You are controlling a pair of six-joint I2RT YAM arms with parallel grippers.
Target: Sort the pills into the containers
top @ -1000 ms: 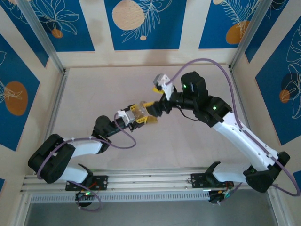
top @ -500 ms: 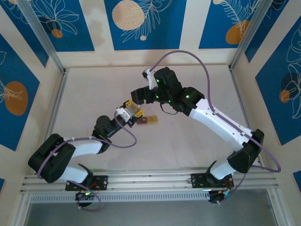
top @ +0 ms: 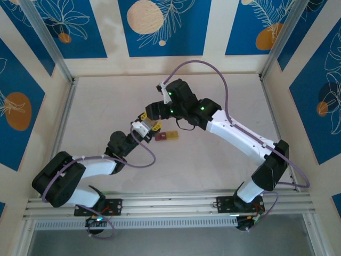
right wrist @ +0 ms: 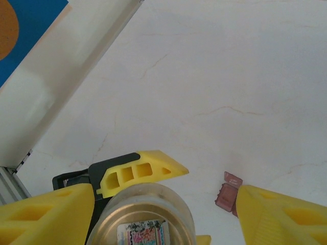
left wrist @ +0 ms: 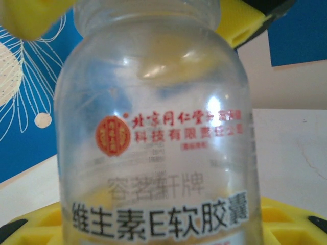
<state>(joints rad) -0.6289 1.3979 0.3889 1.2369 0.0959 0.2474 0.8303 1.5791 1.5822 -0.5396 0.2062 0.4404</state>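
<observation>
Your left claw (top: 151, 126) grips the bottle (left wrist: 156, 138), right claw (right wrist: 163, 204) open just over it, containers (top: 166, 136) beside both, middle of the counter (top: 106, 101).

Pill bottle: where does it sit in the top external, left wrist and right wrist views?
Top external: pill bottle just left of centre, held in the left gripper.
Left wrist: close up across the middle, neck towards the top edge.
Right wrist: its top end at the bottom edge.
Shared landmark: the yellow fingers clamping it.
</observation>
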